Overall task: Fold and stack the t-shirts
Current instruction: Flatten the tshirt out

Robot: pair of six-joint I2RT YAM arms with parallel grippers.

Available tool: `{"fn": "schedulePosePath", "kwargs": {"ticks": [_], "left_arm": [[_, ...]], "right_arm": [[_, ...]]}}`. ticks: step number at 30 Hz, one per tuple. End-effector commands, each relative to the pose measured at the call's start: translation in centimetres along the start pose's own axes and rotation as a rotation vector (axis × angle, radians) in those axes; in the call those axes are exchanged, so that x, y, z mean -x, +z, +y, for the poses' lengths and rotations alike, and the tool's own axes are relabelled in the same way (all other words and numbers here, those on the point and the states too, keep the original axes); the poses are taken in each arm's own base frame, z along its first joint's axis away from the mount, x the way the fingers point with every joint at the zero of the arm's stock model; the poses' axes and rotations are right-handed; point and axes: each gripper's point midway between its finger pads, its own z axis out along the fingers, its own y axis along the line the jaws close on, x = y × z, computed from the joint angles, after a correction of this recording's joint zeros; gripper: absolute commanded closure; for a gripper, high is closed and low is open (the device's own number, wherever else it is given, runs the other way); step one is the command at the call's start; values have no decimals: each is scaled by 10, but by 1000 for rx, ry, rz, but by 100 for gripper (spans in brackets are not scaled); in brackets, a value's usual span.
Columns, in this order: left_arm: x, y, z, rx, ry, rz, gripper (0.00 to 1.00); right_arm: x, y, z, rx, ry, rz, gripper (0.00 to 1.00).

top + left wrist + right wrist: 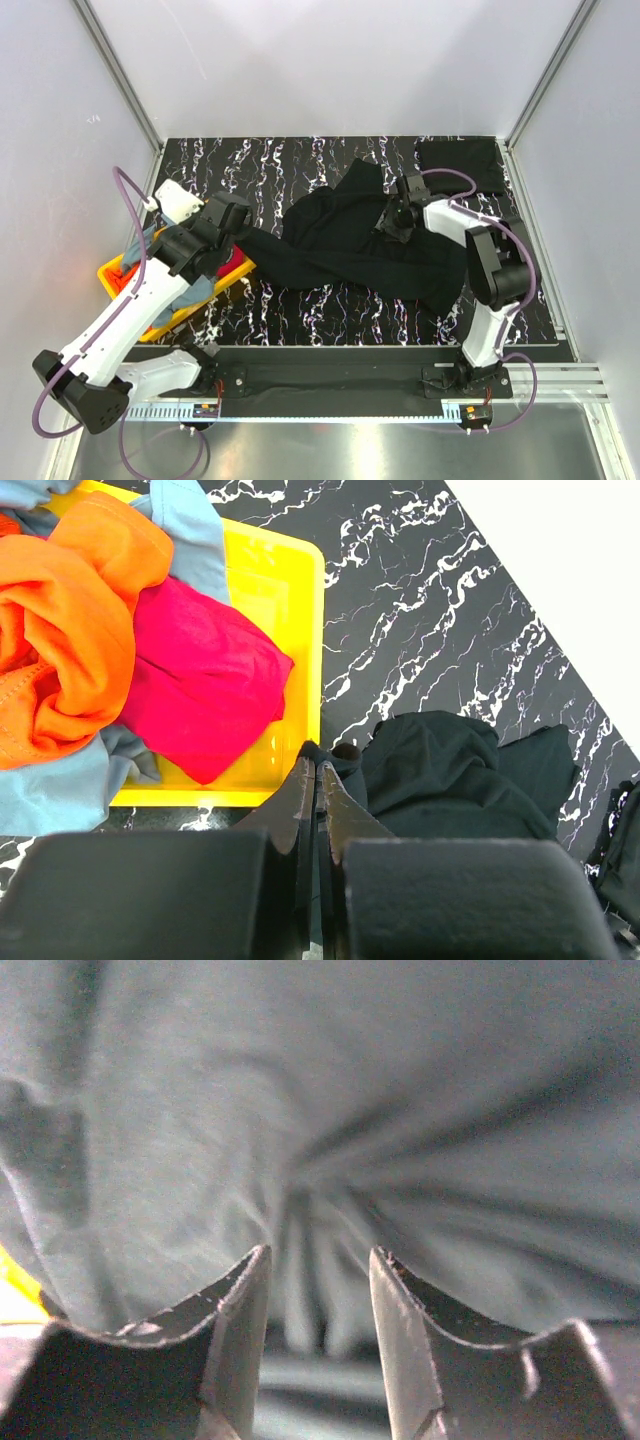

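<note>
A black t-shirt [340,240] lies rumpled and drawn out across the middle of the black marble table. My left gripper [215,222] is shut on its left end, next to the yellow bin [112,272]. In the left wrist view the jaws [320,765] meet on a black fold of the shirt [450,770]. My right gripper [393,222] is down on the shirt's right part. In the right wrist view its jaws [320,1260] stand a little apart around bunched fabric [400,1090], with wrinkles running in to them. A folded black shirt [458,160] lies at the back right.
The yellow bin [290,600] at the left holds an orange garment [70,630], a red one [200,680] and a light blue one [60,790]. White walls and metal frame posts enclose the table.
</note>
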Motion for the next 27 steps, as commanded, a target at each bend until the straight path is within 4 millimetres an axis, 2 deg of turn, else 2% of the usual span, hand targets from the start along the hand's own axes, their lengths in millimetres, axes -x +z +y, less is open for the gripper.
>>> {"fn": "schedulePosePath", "kwargs": {"ticks": [1,2,3,4,5,6,7,9,10,11,13,14,15,19,23,25,27], "left_arm": [[12,-1,-11,-22,-28,-37,100],[9,-1,-12,-25,-26,-23,100],[9,-2,-13,-31,-30,-17,100],[9,-2,-13,-33,-33,-14,100],[8,-3,-15,-40,-31,-7,100],[8,-3,-16,-45,-31,-6,100],[8,-2,-16,-43,-20,-6,100],[9,-2,-16,-44,-21,-13,100],[9,-1,-17,-45,-19,-13,100],[9,-1,-17,-45,-17,-15,100],[8,0,-16,-39,-13,-14,100],[6,-1,-16,-44,-14,-7,100],[7,-1,-17,-46,-14,-4,100],[5,-2,-20,-57,-6,12,100],[3,-2,-21,-61,-12,22,100],[3,-2,-22,-61,-13,21,100],[6,-3,-23,-64,-16,15,100]], "right_arm": [[34,-76,-5,-178,74,-136,47],[36,-94,-9,-205,108,-164,46],[30,-106,-27,-295,185,-171,45],[29,-115,-34,-315,229,-181,44],[20,-121,-44,-339,264,-171,44],[14,-137,-47,-337,345,-186,44],[3,-140,-61,-368,390,-173,44],[-11,-160,-70,-371,506,-194,44],[-26,-159,-84,-400,531,-180,45],[-28,-168,-88,-388,559,-215,44],[-34,-170,-110,-429,585,-247,40],[-25,-174,-122,-437,611,-277,36],[-15,-171,-122,-401,572,-287,35],[-6,-163,-134,-437,592,-275,36],[-36,-139,-149,-524,649,-153,37],[-46,-133,-160,-560,656,-133,38],[-47,-133,-170,-597,652,-161,39]]}}
